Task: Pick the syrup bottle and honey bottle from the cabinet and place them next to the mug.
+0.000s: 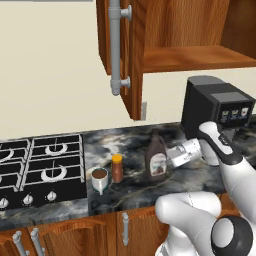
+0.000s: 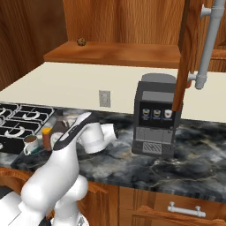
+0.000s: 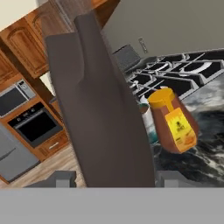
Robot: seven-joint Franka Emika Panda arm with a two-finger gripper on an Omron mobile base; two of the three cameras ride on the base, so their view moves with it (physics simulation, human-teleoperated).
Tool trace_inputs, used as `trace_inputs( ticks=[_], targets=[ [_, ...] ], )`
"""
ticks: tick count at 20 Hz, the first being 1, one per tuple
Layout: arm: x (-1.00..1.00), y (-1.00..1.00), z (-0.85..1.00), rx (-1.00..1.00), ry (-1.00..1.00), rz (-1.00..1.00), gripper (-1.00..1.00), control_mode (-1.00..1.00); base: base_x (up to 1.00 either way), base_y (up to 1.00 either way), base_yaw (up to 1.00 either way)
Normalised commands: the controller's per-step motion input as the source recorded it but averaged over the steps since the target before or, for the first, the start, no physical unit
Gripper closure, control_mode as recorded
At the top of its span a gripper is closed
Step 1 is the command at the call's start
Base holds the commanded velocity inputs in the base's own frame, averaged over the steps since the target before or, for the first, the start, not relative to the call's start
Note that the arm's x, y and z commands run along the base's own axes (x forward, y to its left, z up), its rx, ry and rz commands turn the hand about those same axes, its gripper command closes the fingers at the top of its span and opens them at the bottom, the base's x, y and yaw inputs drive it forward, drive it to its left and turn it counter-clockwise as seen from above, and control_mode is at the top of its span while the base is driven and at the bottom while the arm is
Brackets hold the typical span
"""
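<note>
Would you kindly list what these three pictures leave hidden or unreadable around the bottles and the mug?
- Tool: in the left base view, the dark brown syrup bottle with black cap covers its fingertips.
- Small white and teal mug: in the hand view, mostly hidden behind the syrup bottle and the slim honey bottle with orange-yellow cap.
- Syrup bottle, right base view: mostly behind the white arm.
- Honey label print: too small to read.

We see the syrup bottle (image 1: 156, 160), dark brown with a narrow neck and a white-red label, held upright in the gripper. Just left of it stands the small honey bottle (image 1: 117, 168) with its orange cap, and touching or nearly touching that, the white and teal mug (image 1: 100, 179). Above, the wooden cabinet (image 1: 150, 35) hangs open.
</note>
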Motion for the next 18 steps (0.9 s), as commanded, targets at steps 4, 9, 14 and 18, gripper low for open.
trace_inputs(
  ticks=[4,9,14,18],
  targets=[
    [0.07,0.11,0.00,-0.05,0.00,-0.03,1.00,-1.00,0.00,0.00,0.00],
    [0.12,0.07,-0.03,-0.06,-0.04,-0.01,1.00,-1.00,0.00,0.00,0.00],
    [0.05,0.08,-0.13,-0.07,-0.13,0.00,1.00,-1.00,0.00,0.00,0.00],
    [0.02,0.03,-0.07,-0.06,-0.13,0.00,1.00,-1.00,0.00,0.00,0.00]
  ],
)
